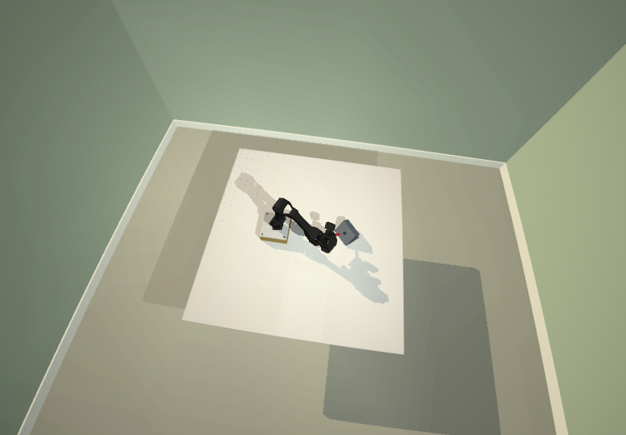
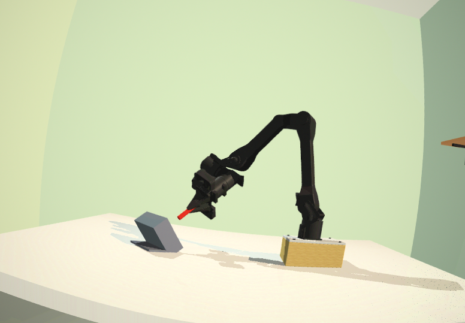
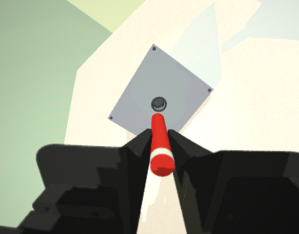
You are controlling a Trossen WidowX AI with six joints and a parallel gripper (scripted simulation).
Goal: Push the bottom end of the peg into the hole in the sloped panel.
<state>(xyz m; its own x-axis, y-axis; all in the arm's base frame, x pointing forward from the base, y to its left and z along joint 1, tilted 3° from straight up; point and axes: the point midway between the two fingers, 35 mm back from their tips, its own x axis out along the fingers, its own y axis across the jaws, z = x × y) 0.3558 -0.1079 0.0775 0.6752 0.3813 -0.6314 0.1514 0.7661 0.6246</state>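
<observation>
A round red peg (image 1: 337,234) (image 2: 184,214) (image 3: 160,135) with a white band near its top end is held in the air, tilted, its bottom end toward the panel. My gripper (image 2: 193,209) (image 3: 159,134) is shut on the peg. The grey sloped panel (image 1: 348,227) (image 2: 172,235) (image 3: 139,89) stands on the table in front of the peg. Its round hole (image 1: 344,233) (image 3: 158,104) shows in the top view and the wrist view. In the wrist view the peg's bottom end appears just below the hole; the exterior view shows a gap between peg and panel.
The white table (image 1: 283,288) (image 2: 210,289) carries the arm's base block (image 1: 273,240) (image 2: 314,253), behind the gripper. A base plate (image 2: 141,245) lies under the panel's far side. Small dark screws mark the panel's visible corners. Arm shadows cross the table.
</observation>
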